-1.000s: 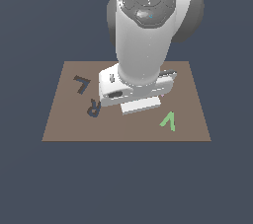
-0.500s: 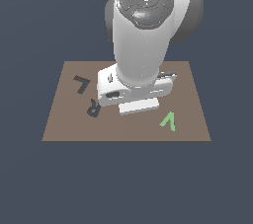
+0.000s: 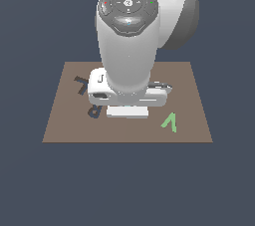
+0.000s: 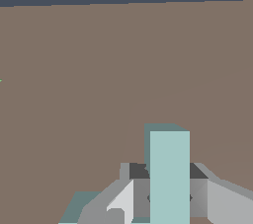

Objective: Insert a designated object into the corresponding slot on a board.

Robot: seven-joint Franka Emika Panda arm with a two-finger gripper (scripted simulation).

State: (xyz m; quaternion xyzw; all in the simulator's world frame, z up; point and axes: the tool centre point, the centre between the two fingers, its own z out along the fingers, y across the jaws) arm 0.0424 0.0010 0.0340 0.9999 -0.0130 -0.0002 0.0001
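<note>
Light-teal L-shaped block sits clamped between my grey gripper fingers, long leg pointing out past the fingertips over the flat brown board — short foot near the palm. Dark grey L-shaped slot holds nothing; neither does the dark R-shaped recess. Green V-shaped piece lies flat on the board.

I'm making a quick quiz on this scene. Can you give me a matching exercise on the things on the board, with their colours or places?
Things:
1. V-shaped piece
2. L-shaped block
3. R-shaped recess
4. board

Descriptions:
A. brown, lies under everything
B. light teal, between the jaws
C. green, lying free toward the exterior view's right
D. dark grey, toward the exterior view's left

Pairs: 1-C, 2-B, 3-D, 4-A
</note>
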